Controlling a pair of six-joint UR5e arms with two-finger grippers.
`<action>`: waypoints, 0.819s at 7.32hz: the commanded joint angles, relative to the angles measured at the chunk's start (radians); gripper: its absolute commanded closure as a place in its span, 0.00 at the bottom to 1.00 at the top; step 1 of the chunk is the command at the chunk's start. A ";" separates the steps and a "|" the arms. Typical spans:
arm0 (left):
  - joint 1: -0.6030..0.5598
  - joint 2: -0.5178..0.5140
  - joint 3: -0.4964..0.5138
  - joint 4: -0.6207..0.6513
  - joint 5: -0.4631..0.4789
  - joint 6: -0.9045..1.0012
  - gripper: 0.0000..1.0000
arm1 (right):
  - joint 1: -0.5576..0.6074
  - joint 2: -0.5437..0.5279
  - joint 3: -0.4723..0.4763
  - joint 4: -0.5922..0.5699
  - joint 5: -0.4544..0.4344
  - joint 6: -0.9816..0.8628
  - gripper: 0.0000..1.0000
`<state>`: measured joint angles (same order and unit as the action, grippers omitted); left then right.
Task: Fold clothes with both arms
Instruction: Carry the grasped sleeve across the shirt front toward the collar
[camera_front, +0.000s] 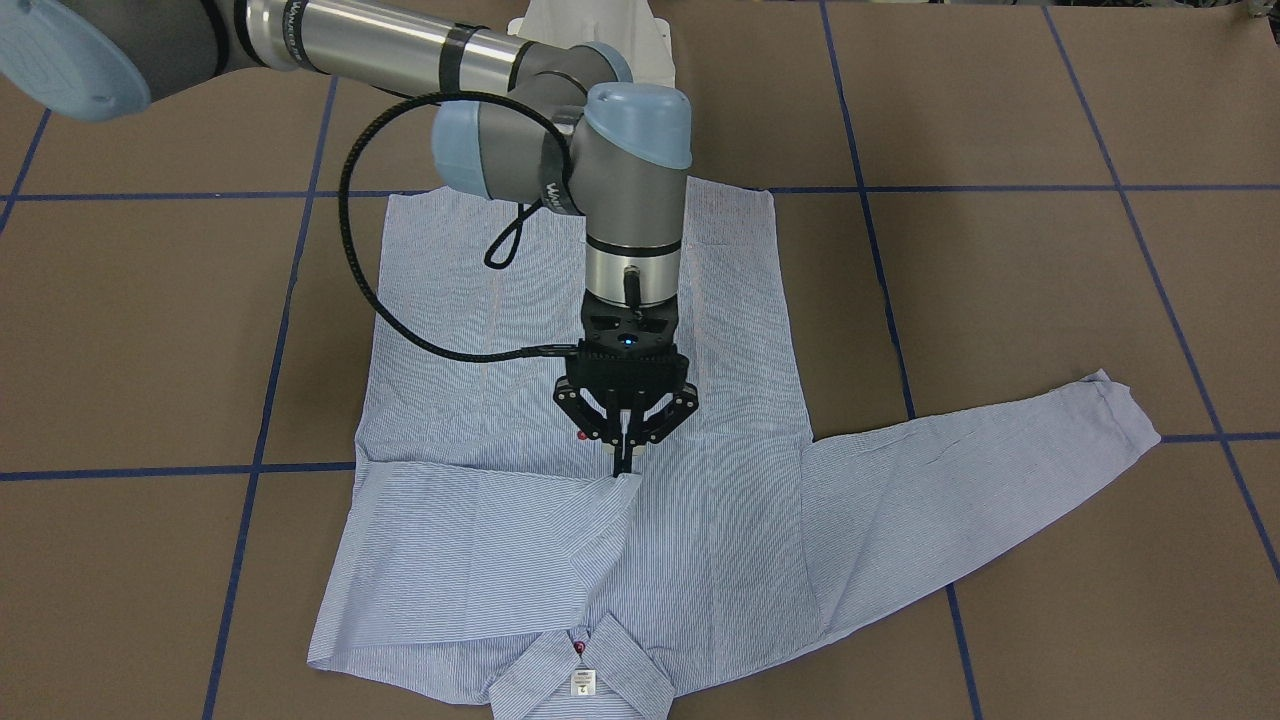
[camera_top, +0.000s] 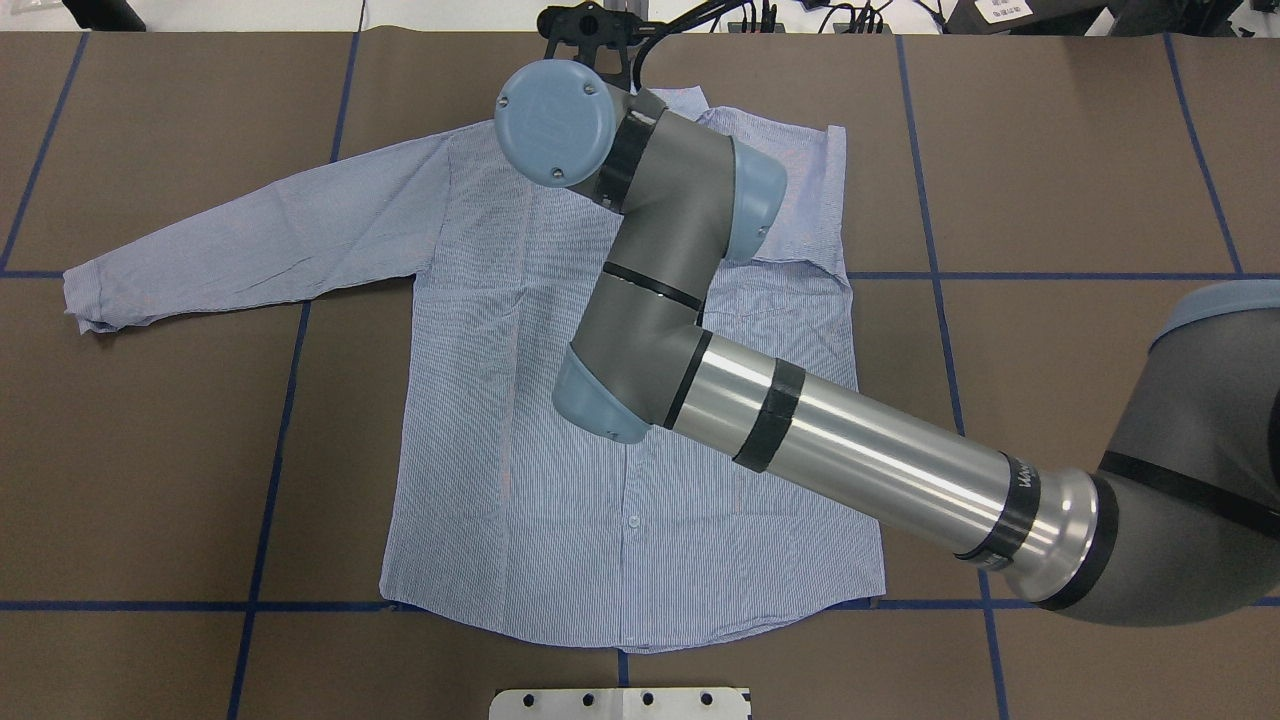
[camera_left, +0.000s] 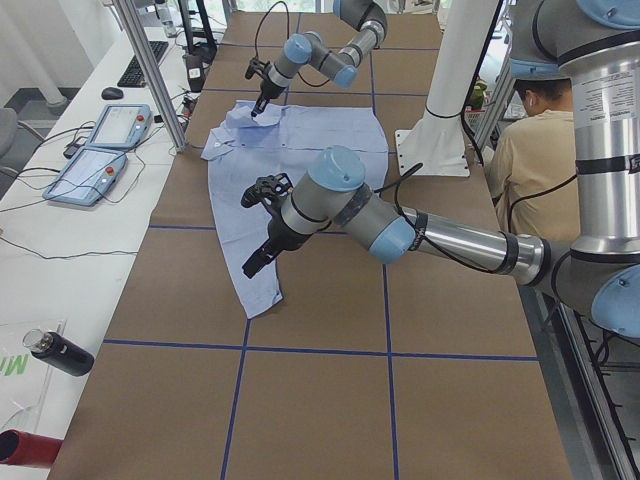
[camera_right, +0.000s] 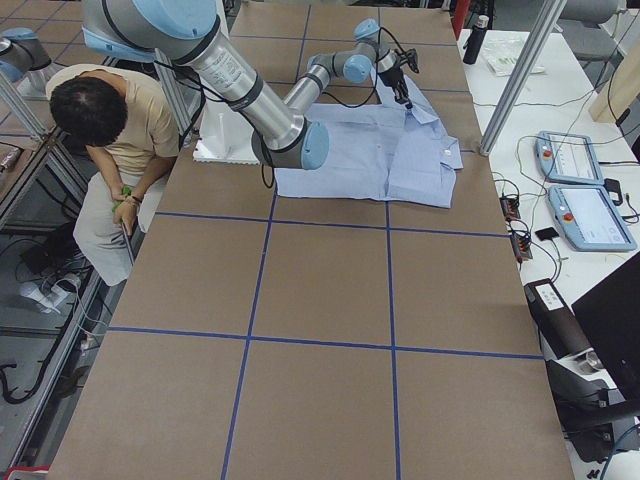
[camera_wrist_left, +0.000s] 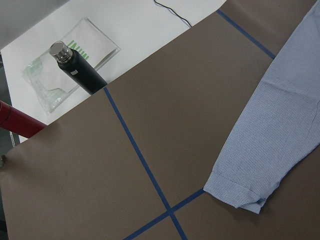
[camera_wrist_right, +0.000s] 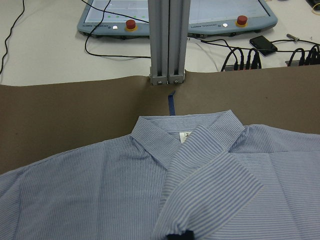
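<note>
The blue-and-white striped shirt (camera_front: 700, 520) lies flat, button side up (camera_top: 520, 450), collar away from the robot. My right gripper (camera_front: 624, 462) is shut on the cuff of the right sleeve (camera_front: 480, 540), which is folded across the chest; the wrist view shows that cuff (camera_wrist_right: 215, 175) below the collar label (camera_wrist_right: 182, 136). The arm hides this gripper in the overhead view. The left sleeve (camera_top: 250, 240) lies stretched out sideways. My left gripper (camera_left: 256, 262) hovers over that sleeve's end; I cannot tell whether it is open or shut. Its wrist camera sees the cuff (camera_wrist_left: 237, 192).
A black bottle (camera_wrist_left: 75, 67), a red cylinder (camera_wrist_left: 15, 122) and a plastic bag lie on the white bench past the table's left end. Teach pendants (camera_left: 100, 150) and an aluminium post (camera_wrist_right: 169, 40) stand beyond the collar. A seated person (camera_right: 100, 130) is behind the white pedestal (camera_left: 435, 145).
</note>
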<state>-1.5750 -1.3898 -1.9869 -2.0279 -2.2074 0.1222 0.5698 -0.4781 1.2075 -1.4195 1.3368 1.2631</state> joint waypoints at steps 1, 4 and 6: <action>0.000 0.000 0.003 0.000 0.000 -0.001 0.00 | -0.051 0.039 -0.060 0.019 -0.066 0.012 1.00; 0.001 0.000 0.007 0.000 0.000 -0.001 0.00 | -0.090 0.161 -0.231 0.019 -0.112 0.025 0.00; 0.001 0.000 0.007 0.000 0.000 -0.001 0.00 | -0.090 0.205 -0.273 0.019 -0.107 0.025 0.00</action>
<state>-1.5740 -1.3898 -1.9805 -2.0279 -2.2074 0.1212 0.4823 -0.2974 0.9596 -1.4007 1.2304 1.2876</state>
